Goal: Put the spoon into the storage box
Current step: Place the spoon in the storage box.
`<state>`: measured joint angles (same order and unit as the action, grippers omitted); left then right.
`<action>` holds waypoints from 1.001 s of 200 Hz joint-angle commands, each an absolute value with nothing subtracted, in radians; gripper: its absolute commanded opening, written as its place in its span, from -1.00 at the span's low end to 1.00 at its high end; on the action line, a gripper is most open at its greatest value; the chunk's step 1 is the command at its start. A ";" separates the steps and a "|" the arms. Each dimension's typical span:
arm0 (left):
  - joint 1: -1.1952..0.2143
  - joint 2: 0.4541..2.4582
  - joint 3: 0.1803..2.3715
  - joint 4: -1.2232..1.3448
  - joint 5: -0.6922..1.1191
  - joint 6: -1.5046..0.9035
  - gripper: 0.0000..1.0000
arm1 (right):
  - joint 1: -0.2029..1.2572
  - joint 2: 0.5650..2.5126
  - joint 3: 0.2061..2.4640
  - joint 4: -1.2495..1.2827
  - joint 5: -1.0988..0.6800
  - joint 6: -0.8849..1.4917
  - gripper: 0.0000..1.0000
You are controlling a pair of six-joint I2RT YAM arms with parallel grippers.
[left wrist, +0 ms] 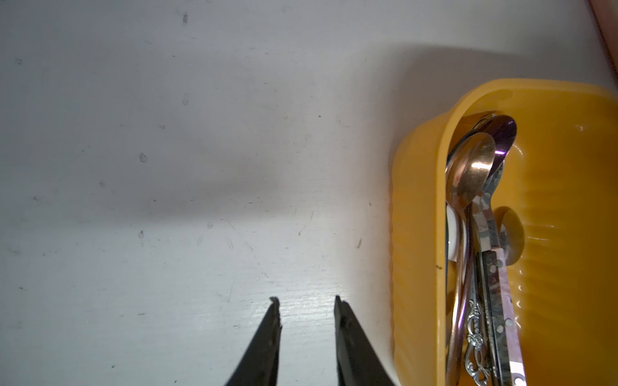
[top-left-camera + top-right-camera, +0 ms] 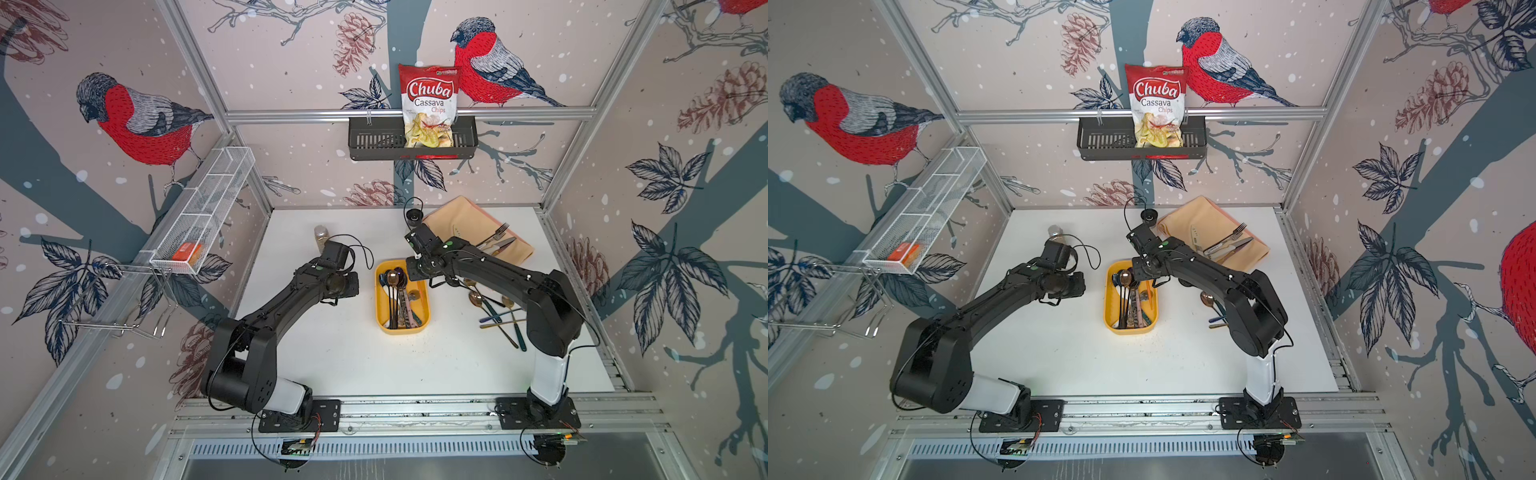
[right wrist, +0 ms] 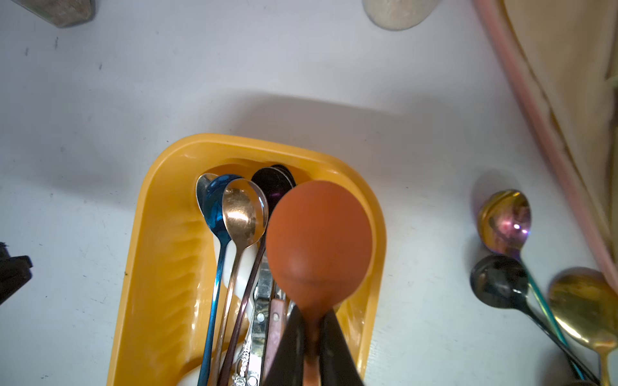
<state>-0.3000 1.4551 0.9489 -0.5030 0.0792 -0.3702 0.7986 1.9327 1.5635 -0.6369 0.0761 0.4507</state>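
Jaws of the right gripper (image 3: 312, 324) are clamped on the neck of a copper spoon (image 3: 319, 240), its bowl over the yellow storage box (image 3: 160, 240) near the middle of the surface (image 3: 100, 100) (not yet released). The left gripper (image 1: 306, 307) hangs beside the box, jaws slightly apart, empty. Several stored spoons (image 3: 240, 217) already lie inside. By my judgement the drop remains, then the loose spoons (image 3: 505, 220) toward the right edge.
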 commanded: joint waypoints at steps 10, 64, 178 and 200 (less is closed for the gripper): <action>-0.297 1.443 0.934 -0.486 0.097 -0.387 -0.39 | 0.817 1.981 1.587 -0.610 0.039 0.453 -0.75; -0.294 1.433 0.930 -0.482 0.101 -0.395 -0.39 | 0.842 2.042 1.576 -0.593 0.001 0.464 -0.75; -0.293 1.439 0.942 -0.476 0.123 -0.394 -0.37 | 0.853 2.067 1.529 -0.570 -0.026 0.477 -0.43; -0.294 1.439 0.950 -0.476 0.128 -0.385 -0.37 | 0.853 2.059 1.531 -0.574 -0.015 0.472 -0.20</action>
<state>-0.2955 1.4403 0.9375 -0.4847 0.1116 -0.3927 0.8501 2.0632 1.5291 -0.5774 -0.0193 0.4728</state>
